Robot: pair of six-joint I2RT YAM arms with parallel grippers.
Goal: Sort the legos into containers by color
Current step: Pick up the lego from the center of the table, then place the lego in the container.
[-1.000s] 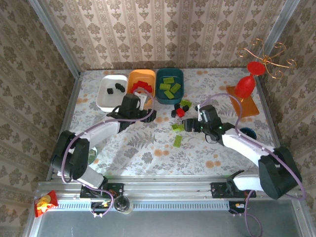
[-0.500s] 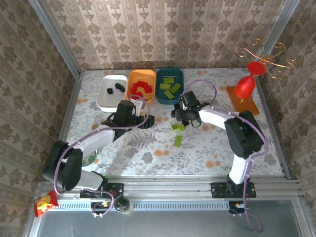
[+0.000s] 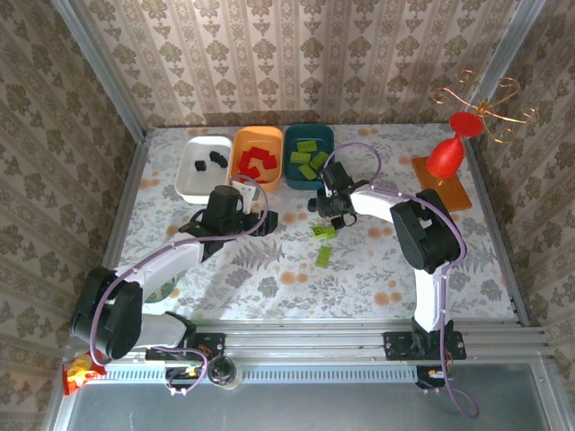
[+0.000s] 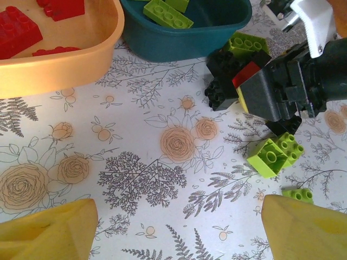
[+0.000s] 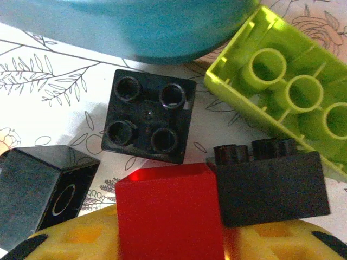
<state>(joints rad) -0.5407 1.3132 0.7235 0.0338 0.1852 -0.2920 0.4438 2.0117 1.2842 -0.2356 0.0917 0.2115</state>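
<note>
We see walls [image 3: 296, 54] on three sides, papered in a beige damask pattern, with metal posts [image 3: 99, 67] at the back corners. The tabletop [image 3: 269, 269] wears a white cloth printed with ferns and orange flowers. A metal rail [image 3: 305, 339] runs along its near edge. The light is bright and even.

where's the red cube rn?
Right wrist view, bottom centre: red cube at the tips of the right gripper, a black brick beside it, the dark teal tray just beyond.
</note>
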